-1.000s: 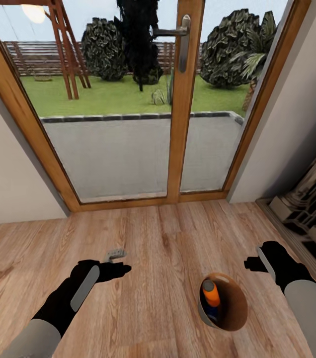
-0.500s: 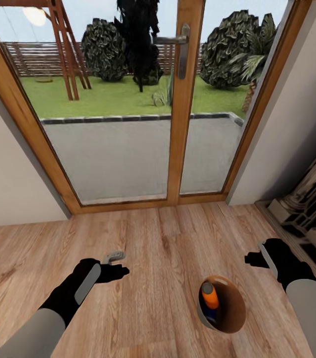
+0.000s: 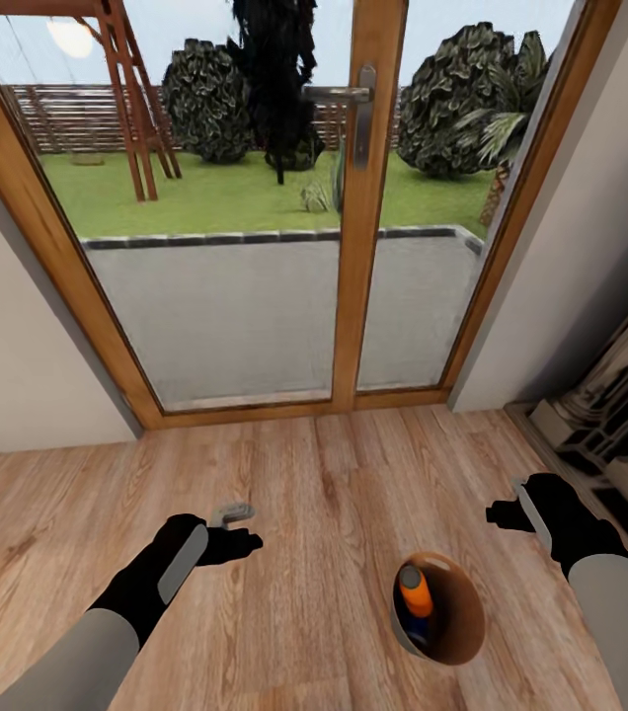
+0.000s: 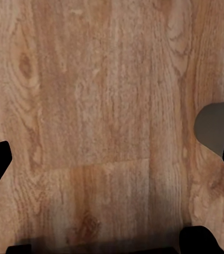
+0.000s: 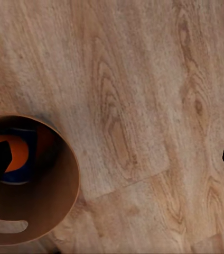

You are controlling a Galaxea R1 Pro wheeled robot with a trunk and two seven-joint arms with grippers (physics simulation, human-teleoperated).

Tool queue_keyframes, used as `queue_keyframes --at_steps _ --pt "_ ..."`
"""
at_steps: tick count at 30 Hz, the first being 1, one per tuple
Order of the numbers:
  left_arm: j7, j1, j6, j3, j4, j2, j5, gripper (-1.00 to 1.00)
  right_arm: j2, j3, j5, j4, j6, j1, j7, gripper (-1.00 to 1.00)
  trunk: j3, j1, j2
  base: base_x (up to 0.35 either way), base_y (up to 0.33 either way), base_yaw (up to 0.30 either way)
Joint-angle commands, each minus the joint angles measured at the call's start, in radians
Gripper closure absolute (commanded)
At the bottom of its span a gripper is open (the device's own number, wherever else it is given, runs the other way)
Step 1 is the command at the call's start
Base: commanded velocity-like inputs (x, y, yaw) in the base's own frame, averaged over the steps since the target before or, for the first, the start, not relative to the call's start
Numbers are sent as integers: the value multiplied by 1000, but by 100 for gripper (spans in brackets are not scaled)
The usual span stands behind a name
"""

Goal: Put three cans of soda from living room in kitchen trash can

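Both sets of jaws spread wide, empty, over plank floor (image 3: 294, 474). Tash can (image 3: 462, 617) on floor between grippers, nearer right gripper (image 3: 508, 513); orange can (image 3: 415, 595) and blue can (image 5: 18, 174) inside. Left gripper (image 3: 235, 528) well apart.

A light wood plank floor (image 3: 284, 484) runs up to a pair of glass doors (image 3: 255, 207) set in a warm brown wooden frame (image 3: 349, 296). A grey metal door handle (image 3: 353, 99) sits high on the middle post. White walls (image 3: 18, 346) close in on both sides of the doorway. Through the glass lies a grey paved terrace (image 3: 235, 306) edged with dark stones, then a green lawn (image 3: 205, 193). On the lawn stand round dark bushes (image 3: 452, 94), a dark tree (image 3: 274, 69) and a reddish wooden frame (image 3: 131, 99), with a slatted fence (image 3: 52, 114) behind them. At the right edge, by the floor, stands a pale stone-like structure (image 3: 620, 415) with dark recesses.
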Motion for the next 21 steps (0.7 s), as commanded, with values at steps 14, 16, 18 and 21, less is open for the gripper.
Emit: queue_keyframes --at_steps 14,16,18,21 --pt "0 0 -2 -4 1 -9 -1 -100 0 1 2 -1 1 0 -2 -100 44 -54 98 0 0 0" --pt "0 0 -2 -4 2 -12 -1 -100 1 2 2 -1 1 0 -2 -100 50 -61 112 0 0 0" --pt "0 0 -2 -4 2 -16 -1 -100 1 3 3 -1 1 0 -2 -100 56 -69 126 0 0 0" --pt "0 0 -2 -4 3 -19 -1 -100 1 5 5 -1 2 0 -3 -100 66 -81 147 0 0 0"
